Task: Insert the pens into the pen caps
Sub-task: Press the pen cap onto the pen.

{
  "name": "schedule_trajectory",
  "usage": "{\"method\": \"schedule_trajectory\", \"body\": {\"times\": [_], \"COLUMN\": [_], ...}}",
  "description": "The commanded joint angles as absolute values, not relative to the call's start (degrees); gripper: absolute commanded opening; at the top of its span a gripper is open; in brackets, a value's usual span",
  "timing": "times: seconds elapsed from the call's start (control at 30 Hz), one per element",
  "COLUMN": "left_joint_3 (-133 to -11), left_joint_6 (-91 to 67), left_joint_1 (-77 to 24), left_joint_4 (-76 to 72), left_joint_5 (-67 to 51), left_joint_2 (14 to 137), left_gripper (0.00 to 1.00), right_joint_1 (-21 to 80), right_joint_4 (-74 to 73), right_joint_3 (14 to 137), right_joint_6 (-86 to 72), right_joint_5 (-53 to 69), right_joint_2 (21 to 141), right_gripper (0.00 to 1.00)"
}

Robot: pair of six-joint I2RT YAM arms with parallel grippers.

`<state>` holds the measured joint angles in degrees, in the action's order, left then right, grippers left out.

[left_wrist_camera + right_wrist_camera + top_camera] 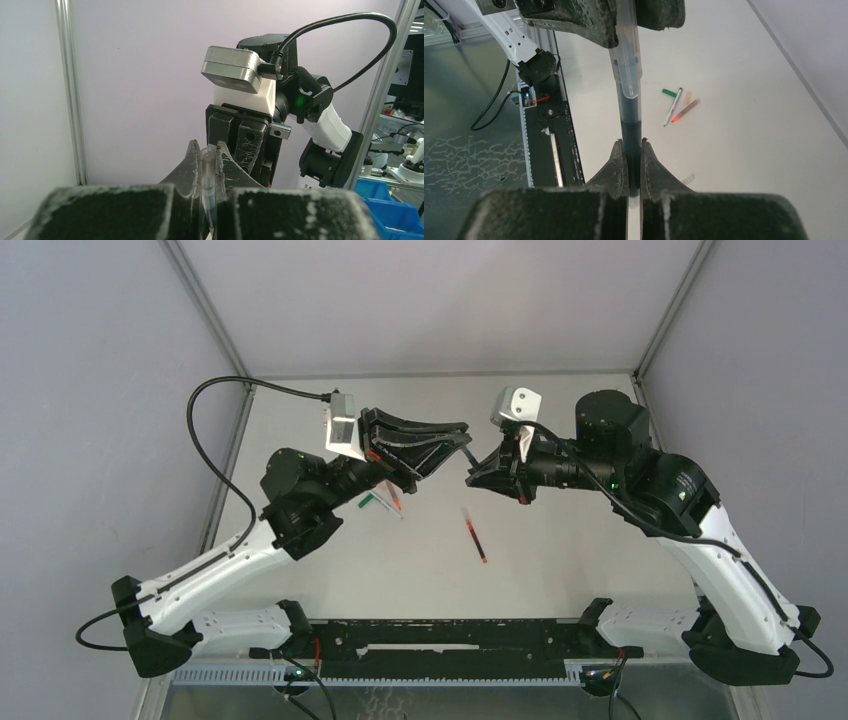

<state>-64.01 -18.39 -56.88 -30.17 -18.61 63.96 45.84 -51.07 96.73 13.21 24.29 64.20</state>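
Above the surface (560, 540), the left jaws are gripping a clear pen cap (626, 75) and the right jaws are gripping the dark pen (630, 120) whose tip appears to be sitting inside it, so the push should be running straight along their shared axis, without sideways bending.

Overhead camera looks down; close wrist cameras seemingly share a pen (629, 100).
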Motion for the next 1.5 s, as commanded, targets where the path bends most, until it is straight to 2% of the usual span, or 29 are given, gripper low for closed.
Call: {"method": "schedule_trajectory", "body": {"times": [0.0,0.27,0.4,0.67,0.8,1.13,1.3,1.47], "left_joint_3": [-55.7,-55.7,-55.8,-55.7,-56.8,-72.5,-74.8,-73.1], "left_joint_6": [-20.4,-20.0,-19.1,-21.2,-23.7,-23.8,-23.6,-21.0], "left_joint_1": [-62.9,-63.0,-62.8,-59.1,-55.5,-51.6,-51.0,-49.7], "left_joint_4": [4.4,4.1,4.2,0.6,-2.8,-1.4,-0.9,3.8], "left_joint_5": [-40.0,-41.0,-39.8,-35.9,-33.9,-31.3,-30.2,-22.7], "left_joint_2": [73.8,74.1,73.3,69.4,66.7,65.6,64.2,60.3], "left_gripper": [0.0,0.0,0.0,0.01,0.08,0.44,0.52,0.6], "right_joint_1": [45.3,45.4,45.5,45.4,45.6,50.8,53.0,52.7], "right_joint_4": [19.4,25.6,22.7,11.9,6.2,-4.4,-5.9,-5.6], "right_joint_3": [103.1,103.2,102.9,89.2,83.7,73.8,71.1,70.0], "right_joint_6": [10.6,11.1,11.9,12.7,12.7,11.1,9.5,5.5], "right_joint_5": [23.6,25.9,25.6,24.4,23.8,20.7,16.7,9.9], "right_joint_2": [63.4,63.8,63.1,55.5,51.4,49.5,49.2,48.5], "right_gripper": [0.0,0.0,0.0,0.0,0.0,0.0,0.0,0.0]}}
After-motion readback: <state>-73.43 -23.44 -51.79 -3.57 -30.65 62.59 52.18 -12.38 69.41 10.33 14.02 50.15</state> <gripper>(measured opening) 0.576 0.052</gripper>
